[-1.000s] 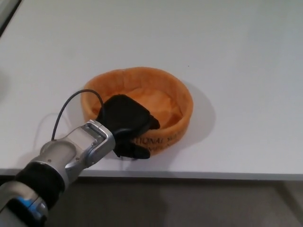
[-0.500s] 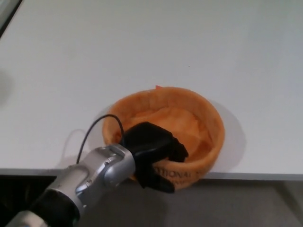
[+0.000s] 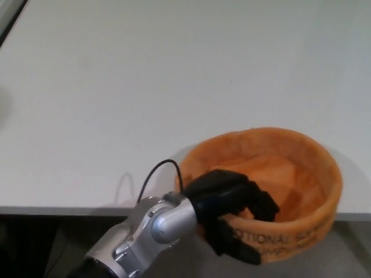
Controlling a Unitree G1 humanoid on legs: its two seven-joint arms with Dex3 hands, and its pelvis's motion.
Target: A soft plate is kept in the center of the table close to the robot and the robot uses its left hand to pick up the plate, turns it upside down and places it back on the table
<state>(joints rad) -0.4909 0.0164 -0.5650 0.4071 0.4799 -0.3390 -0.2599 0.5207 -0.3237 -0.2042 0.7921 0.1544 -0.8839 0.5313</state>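
Our left hand stays clamped on the plate rim. It has pulled the plate toward five o'clock past the table edge, so flipping comes next.

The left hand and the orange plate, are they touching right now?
Touching. The head view shows the left hand clamped over the orange plate near rim, with black fingers inside and more black against the outer wall.

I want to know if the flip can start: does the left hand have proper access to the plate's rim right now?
Probably yes. The left hand is already clamped over the near rim of the soft orange plate, fingers inside, thumb outside. Nothing blocks it, and the plate overhangs the table's front edge.
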